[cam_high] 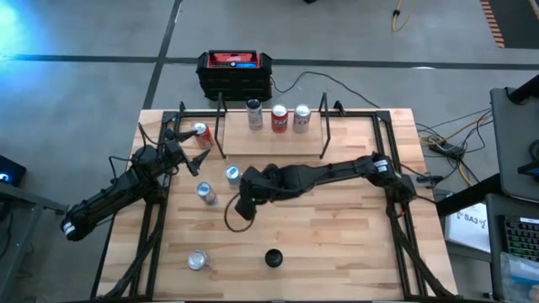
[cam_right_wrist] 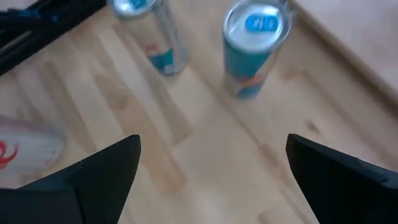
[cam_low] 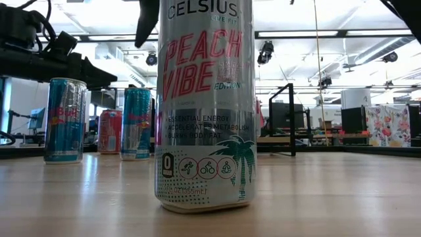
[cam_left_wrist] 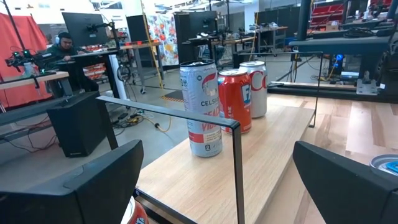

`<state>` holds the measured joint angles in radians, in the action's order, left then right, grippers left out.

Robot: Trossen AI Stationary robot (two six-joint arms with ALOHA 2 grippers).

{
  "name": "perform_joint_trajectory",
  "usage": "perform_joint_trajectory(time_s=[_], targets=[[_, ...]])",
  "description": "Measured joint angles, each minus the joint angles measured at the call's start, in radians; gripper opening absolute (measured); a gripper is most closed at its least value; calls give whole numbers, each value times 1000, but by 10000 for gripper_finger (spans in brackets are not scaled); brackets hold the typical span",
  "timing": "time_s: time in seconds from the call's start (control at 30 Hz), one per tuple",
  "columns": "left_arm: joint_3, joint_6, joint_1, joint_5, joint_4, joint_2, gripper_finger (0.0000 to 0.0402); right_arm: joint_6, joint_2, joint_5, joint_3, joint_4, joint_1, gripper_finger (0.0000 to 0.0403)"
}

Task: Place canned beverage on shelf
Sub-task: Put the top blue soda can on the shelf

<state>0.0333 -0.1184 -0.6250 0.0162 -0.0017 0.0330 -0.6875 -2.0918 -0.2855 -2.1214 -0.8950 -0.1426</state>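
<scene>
Three cans stand in a row on the shelf [cam_high: 274,139]: a white Celsius can [cam_left_wrist: 200,109], a red can [cam_left_wrist: 235,99] a little apart from it, and a white can [cam_left_wrist: 254,89] behind that. The left tool [cam_high: 187,145] hangs with jaws spread wide just beside the shelf's end, near a red can [cam_high: 200,130]. The right tool [cam_high: 238,204], jaws also spread and empty, hovers over the counter [cam_high: 337,227] in front of the shelf, near two blue Red Bull cans [cam_right_wrist: 254,46].

The tall white can [cam_low: 204,105] was cut off at the top edge; the red can [cam_low: 110,131] behind stood partly hidden. A pale can [cam_right_wrist: 25,149] was blurred at the picture's edge.
</scene>
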Motion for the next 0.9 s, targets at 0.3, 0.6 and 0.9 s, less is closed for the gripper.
perform_joint_trajectory(time_s=[0.3, 0.6, 0.9], targets=[[0, 0, 0, 0, 0, 0, 398, 218, 0, 39, 34, 174, 79, 386], [0, 0, 0, 0, 0, 0, 398, 475, 0, 64, 55, 176, 103, 386], [0, 0, 0, 0, 0, 0, 398, 710, 0, 180, 66, 184, 121, 386]])
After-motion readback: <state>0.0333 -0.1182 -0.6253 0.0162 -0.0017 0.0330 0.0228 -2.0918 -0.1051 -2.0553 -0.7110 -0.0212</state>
